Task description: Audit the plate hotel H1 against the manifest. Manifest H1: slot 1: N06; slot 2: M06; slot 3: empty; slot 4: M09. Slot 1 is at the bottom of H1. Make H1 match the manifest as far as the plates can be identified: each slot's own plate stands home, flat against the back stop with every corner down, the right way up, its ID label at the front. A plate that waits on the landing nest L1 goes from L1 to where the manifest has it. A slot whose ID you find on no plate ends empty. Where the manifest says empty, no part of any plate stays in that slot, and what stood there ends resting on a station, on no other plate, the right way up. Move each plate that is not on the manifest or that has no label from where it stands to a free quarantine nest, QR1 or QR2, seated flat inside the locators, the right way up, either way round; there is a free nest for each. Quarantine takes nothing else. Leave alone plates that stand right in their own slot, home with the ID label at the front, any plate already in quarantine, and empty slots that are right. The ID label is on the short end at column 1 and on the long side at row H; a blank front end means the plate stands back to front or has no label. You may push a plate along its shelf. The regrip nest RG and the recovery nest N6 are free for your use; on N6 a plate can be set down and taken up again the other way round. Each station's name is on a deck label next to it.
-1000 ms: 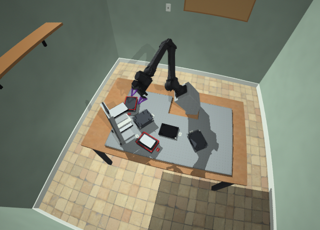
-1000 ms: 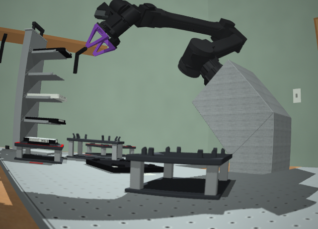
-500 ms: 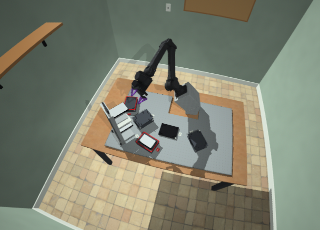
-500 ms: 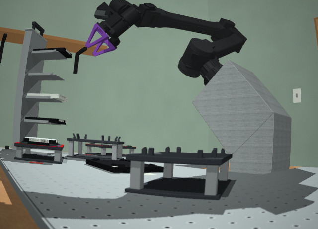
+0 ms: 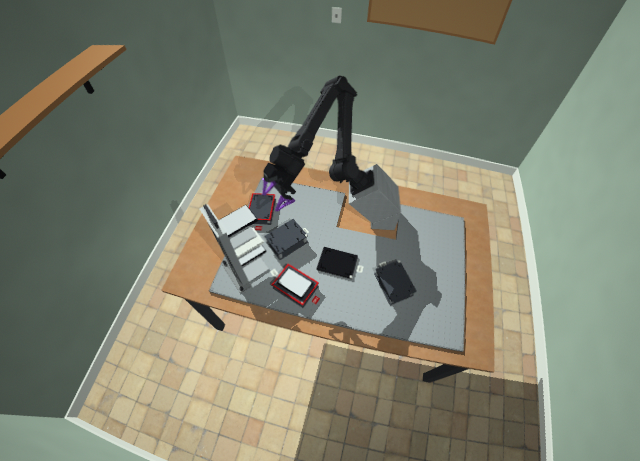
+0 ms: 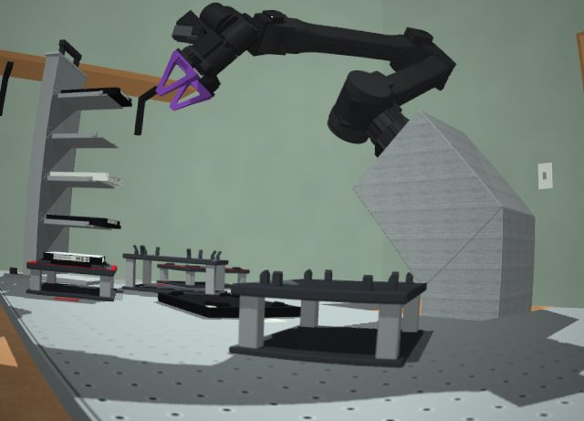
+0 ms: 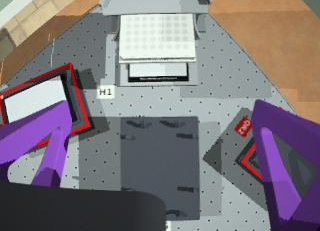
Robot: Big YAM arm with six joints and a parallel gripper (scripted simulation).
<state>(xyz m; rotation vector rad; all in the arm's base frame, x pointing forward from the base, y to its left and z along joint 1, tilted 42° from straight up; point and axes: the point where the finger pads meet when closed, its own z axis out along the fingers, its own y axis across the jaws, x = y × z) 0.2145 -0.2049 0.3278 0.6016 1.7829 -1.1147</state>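
The plate hotel H1 [image 6: 51, 162] stands at the deck's left end. The third shelf [image 6: 82, 141] looks empty. The second shelf holds a white plate [image 6: 85, 174] and the bottom shelf a dark plate [image 6: 82, 220]. My gripper [image 6: 183, 89] is open and empty. It hangs in the air in front of the top shelf, apart from the plate there. In the overhead view my gripper [image 5: 273, 198] is over the back red-rimmed nest.
A red-rimmed nest [image 5: 294, 284] near the front holds a white-topped plate. The back red-rimmed nest [image 5: 262, 206] looks empty. A raised dark nest [image 5: 285, 237] stands before the hotel. A low black plate [image 5: 337, 262] and another raised nest [image 5: 394, 281] lie further right. The grey arm base [image 6: 443, 218] stands behind.
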